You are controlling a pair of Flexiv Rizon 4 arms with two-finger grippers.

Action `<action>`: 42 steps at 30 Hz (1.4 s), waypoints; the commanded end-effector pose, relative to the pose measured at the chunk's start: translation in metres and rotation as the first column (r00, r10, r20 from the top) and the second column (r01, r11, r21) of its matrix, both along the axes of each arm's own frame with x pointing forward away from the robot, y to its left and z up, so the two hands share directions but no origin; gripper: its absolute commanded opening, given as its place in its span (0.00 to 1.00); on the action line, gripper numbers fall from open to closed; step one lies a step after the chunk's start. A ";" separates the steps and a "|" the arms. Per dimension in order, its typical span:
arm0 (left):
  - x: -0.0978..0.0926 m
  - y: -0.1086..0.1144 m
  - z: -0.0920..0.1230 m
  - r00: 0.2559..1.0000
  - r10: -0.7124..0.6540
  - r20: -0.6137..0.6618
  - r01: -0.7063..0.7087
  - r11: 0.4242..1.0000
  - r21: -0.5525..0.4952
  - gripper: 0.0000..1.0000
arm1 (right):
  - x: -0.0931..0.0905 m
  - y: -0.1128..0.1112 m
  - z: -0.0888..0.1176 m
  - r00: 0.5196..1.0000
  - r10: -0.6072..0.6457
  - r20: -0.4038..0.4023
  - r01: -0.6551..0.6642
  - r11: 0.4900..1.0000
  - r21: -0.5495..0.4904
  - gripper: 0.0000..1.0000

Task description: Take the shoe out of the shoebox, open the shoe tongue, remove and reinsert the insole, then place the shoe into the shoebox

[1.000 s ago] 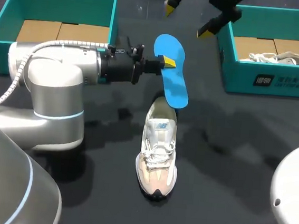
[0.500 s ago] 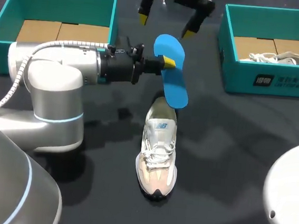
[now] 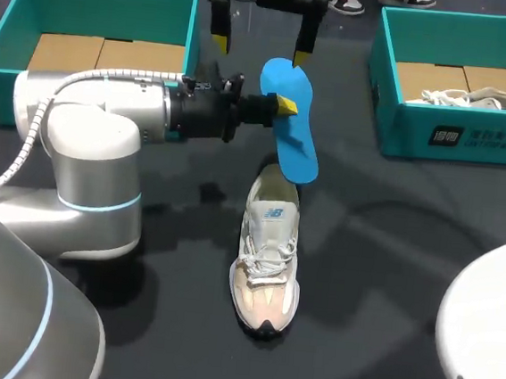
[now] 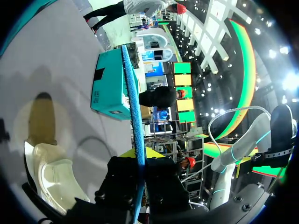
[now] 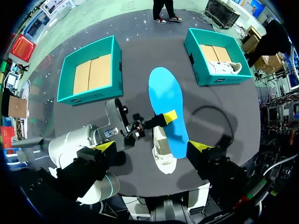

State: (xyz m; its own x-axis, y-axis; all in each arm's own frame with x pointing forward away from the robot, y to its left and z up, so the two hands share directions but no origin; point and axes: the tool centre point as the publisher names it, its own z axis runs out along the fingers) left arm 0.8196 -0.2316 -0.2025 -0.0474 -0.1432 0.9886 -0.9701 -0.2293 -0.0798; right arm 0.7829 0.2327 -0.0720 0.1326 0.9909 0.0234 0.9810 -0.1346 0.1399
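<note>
Shoe (image 3: pixel 266 262) lies on the worktop (image 3: pixel 390 256), toe nearest, heel opening partly hidden behind the blue insole (image 3: pixel 295 144), which the left hand (image 3: pixel 285 105) pinches in the air. Beyond, the right hand (image 3: pixel 259 50) hangs spread, its arm cut off. Left shoebox (image 3: pixel 100 5) and right shoebox (image 3: pixel 491 141) flank it.

The insole (image 3: pixel 295 138) is bright blue, the shoe (image 3: pixel 266 264) white and beige, both shoeboxes (image 3: pixel 404 132) teal.
</note>
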 end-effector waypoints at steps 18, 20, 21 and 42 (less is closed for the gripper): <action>-0.001 0.000 0.000 1.000 0.000 -0.001 0.000 1.000 0.002 0.00 | 0.011 -0.043 -0.002 0.992 0.120 0.030 -0.121 0.891 0.438 1.00; -0.001 0.000 0.000 1.000 0.000 -0.001 0.000 1.000 0.002 0.00 | 0.011 -0.046 -0.002 0.991 0.127 0.039 -0.131 0.875 0.467 1.00; -0.001 0.000 0.000 1.000 0.000 -0.001 0.000 1.000 0.002 0.00 | 0.011 -0.048 -0.003 0.990 0.129 0.049 -0.137 0.867 0.480 1.00; -0.001 0.000 0.000 1.000 0.000 -0.001 0.000 1.000 0.002 0.00 | 0.008 -0.070 -0.028 0.968 0.206 0.145 -0.243 0.618 0.747 1.00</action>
